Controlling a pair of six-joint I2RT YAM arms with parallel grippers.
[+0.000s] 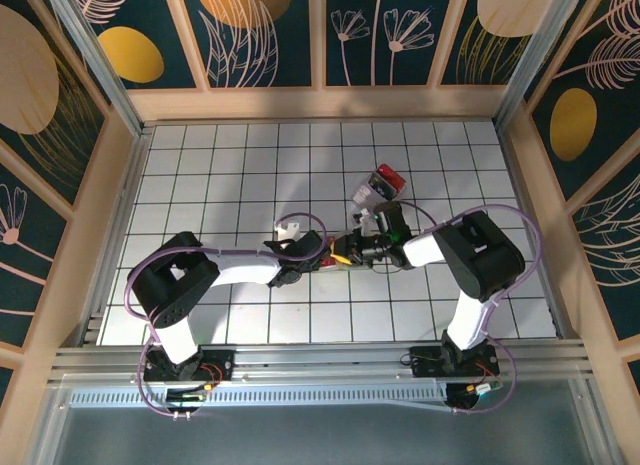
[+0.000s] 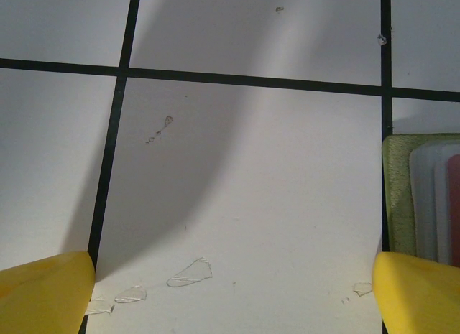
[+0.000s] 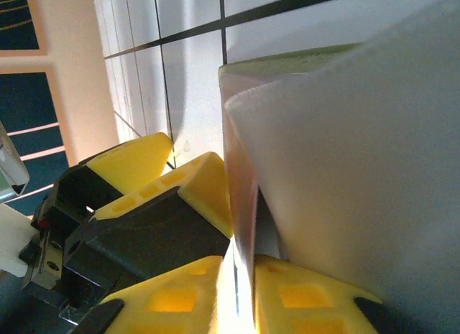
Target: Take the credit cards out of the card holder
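The yellow-green card holder (image 1: 338, 262) lies open on the white gridded table between the two grippers. Its green edge and translucent sleeves (image 2: 424, 197) show at the right of the left wrist view, with a red card inside. My right gripper (image 3: 241, 258) is slightly open around a thin reddish card edge (image 3: 241, 197) sticking out of the holder, beside a large translucent sleeve (image 3: 345, 154). My left gripper (image 2: 233, 276) hangs open just left of the holder, with nothing between its yellow fingers (image 2: 50, 287). A few loose cards (image 1: 380, 185), one of them red, lie behind the holder.
Wooden walls close the table on the left, back and right. A metal rail (image 1: 320, 360) runs along the near edge by the arm bases. Small scraps of clear tape (image 2: 190, 273) stick to the table under the left gripper.
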